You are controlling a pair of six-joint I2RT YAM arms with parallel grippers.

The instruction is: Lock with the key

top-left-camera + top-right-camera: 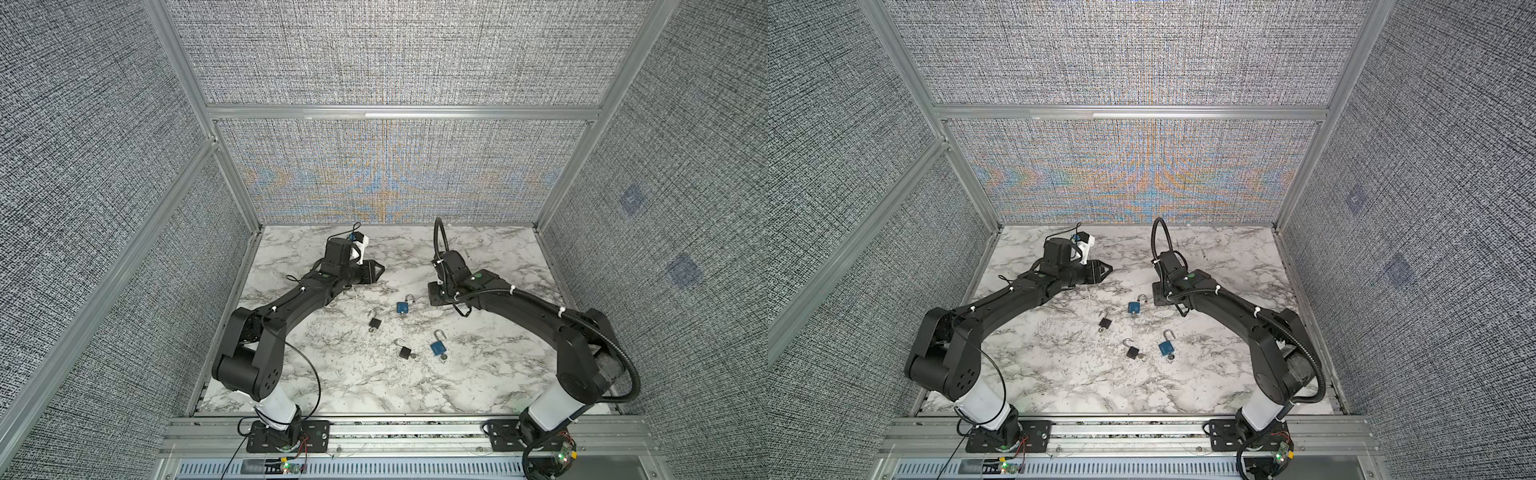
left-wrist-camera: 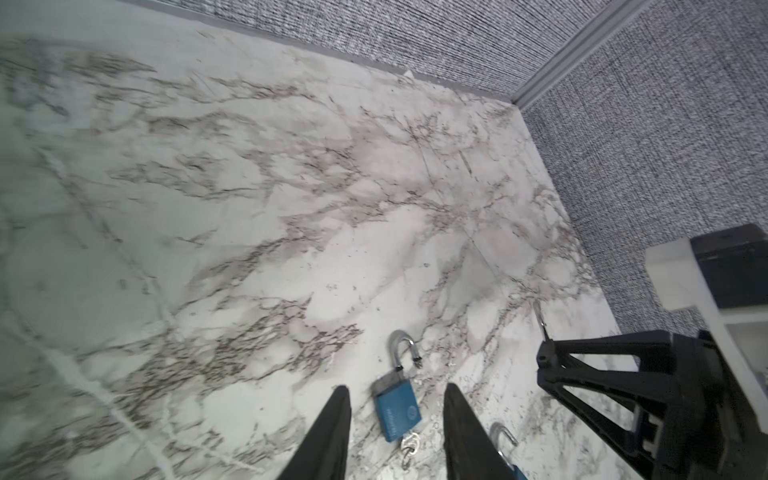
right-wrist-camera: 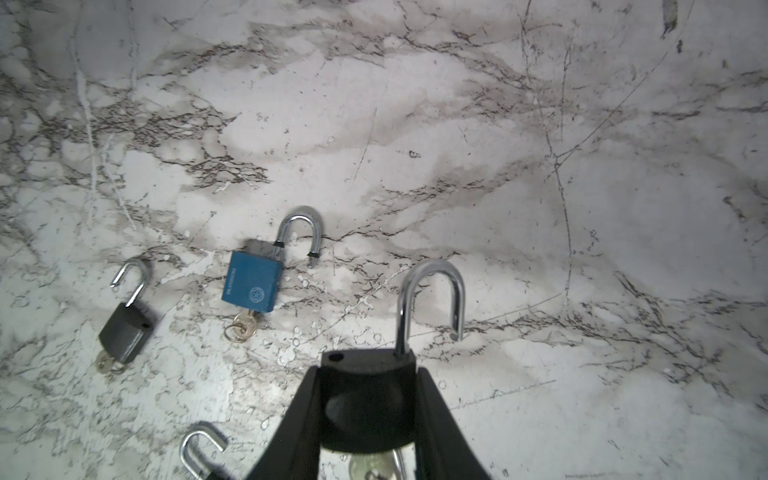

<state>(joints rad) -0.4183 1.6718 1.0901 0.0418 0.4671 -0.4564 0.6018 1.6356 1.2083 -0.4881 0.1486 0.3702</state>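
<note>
My right gripper [image 3: 369,368] is shut on the body of a black padlock [image 3: 368,399]. Its silver shackle [image 3: 432,295] stands open, and a key [image 3: 372,467] sticks out of the body's underside. In both top views this gripper [image 1: 432,293] [image 1: 1156,293] hovers right of centre and hides the held padlock. My left gripper [image 2: 396,387] [image 1: 376,270] is open and holds nothing; it points toward the right gripper [image 2: 602,386]. Below it on the table lies a blue padlock [image 2: 395,409] [image 1: 402,307], shackle open, key [image 2: 409,442] in it.
Three more open padlocks lie on the marble table [image 1: 332,374]: a black one [image 1: 375,323], another black one [image 1: 405,352] and a blue one [image 1: 437,347]. Grey fabric walls with aluminium frames [image 1: 395,112] enclose the back and both sides.
</note>
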